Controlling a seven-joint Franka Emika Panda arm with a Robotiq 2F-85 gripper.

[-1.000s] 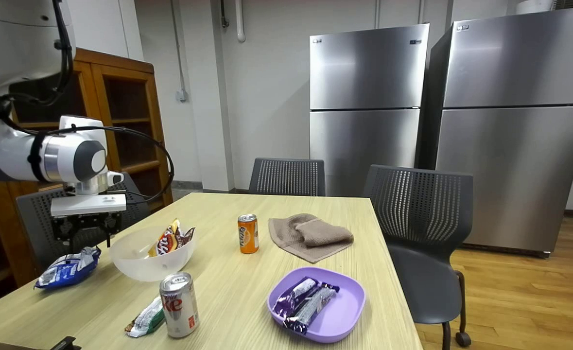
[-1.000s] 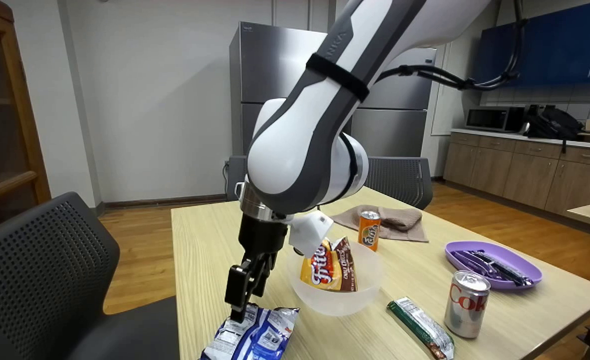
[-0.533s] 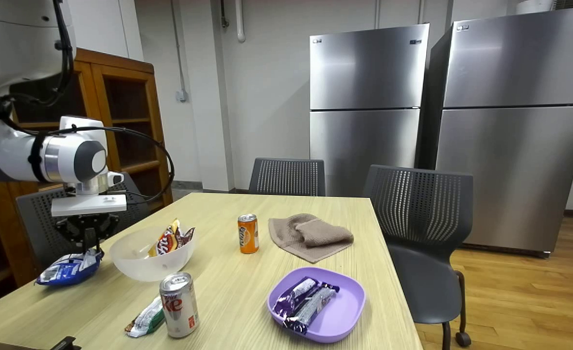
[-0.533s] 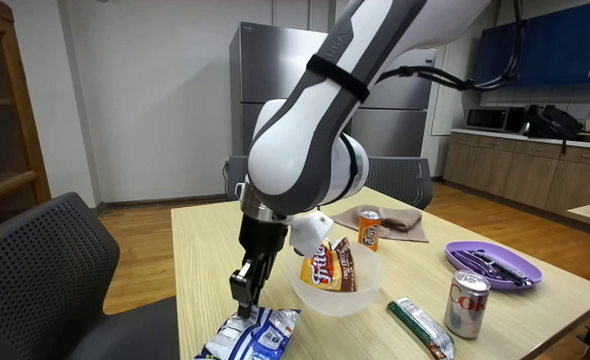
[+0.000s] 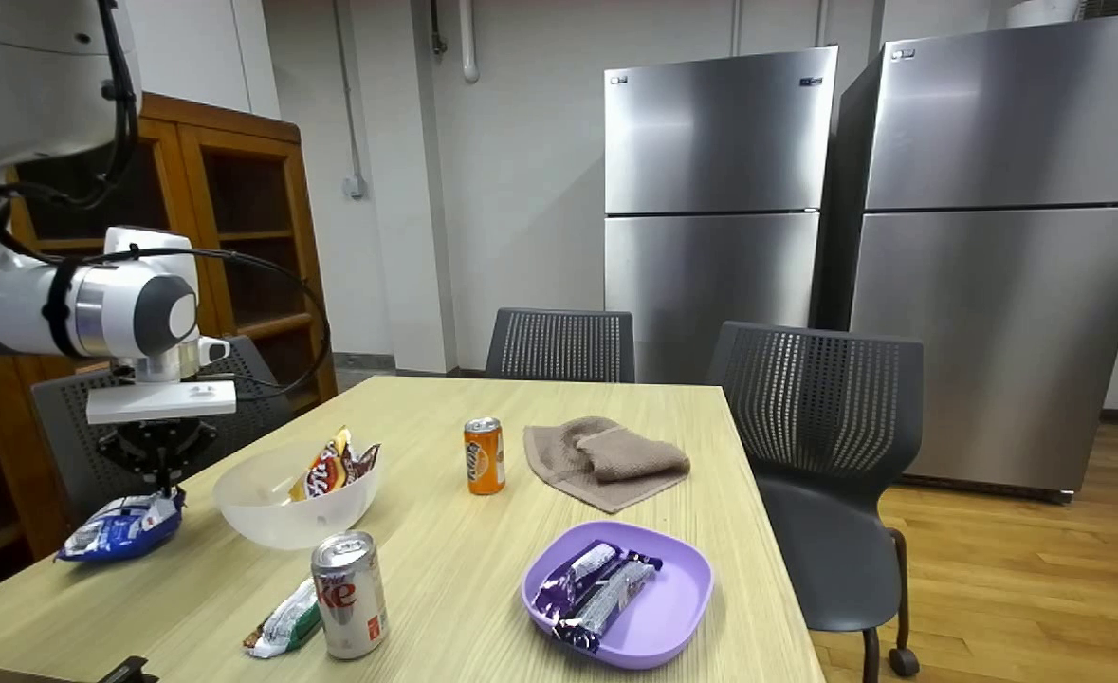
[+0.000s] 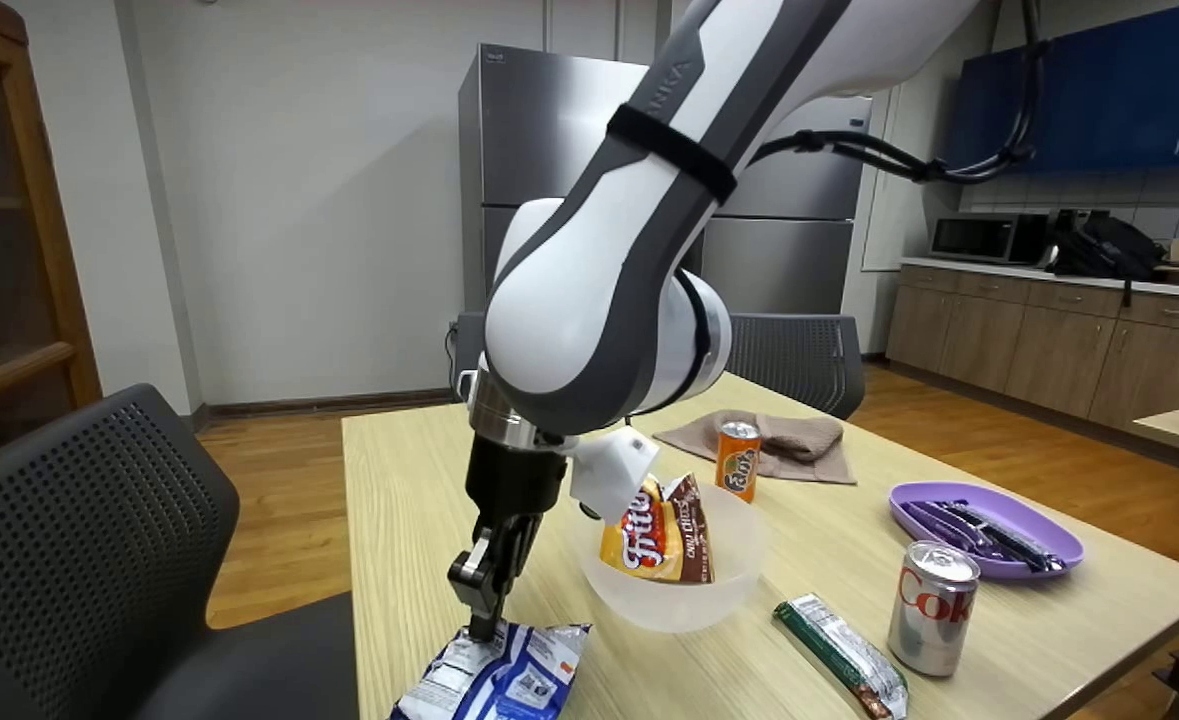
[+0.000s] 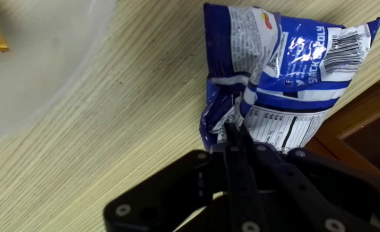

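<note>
The claw [image 7: 238, 132] is squeezed tight, pinching a wrinkly fold of the blue bag [image 7: 286, 80]. The bag is right under the claw's tips, and it looks like it rests on the table [image 5: 426, 588], close to the edge. The claw has it near one corner, at the end by the white bowl [image 5: 284, 526], not in the middle. From there, the bag's long way seems to stretch out from the claw, away from the bowl.

That bowl is just beside the claw, and a gap shows between it and the bag. A yellow chip bag [image 6: 654, 540] sits in it, poking up over the rim. A bit farther from the claw, a green snack bar [image 6: 839, 655] lies flat, with a silver can [image 6: 934, 610] standing near it. Past the bowl from the claw stands an orange can [image 6: 737, 465], and past that is a brown towel [image 5: 615, 460]. Well away from the claw, a purple plate [image 5: 672, 598] holds two shiny bars [image 5: 608, 602]. Far off from the claw stand two big fridges [image 5: 718, 190].
</note>
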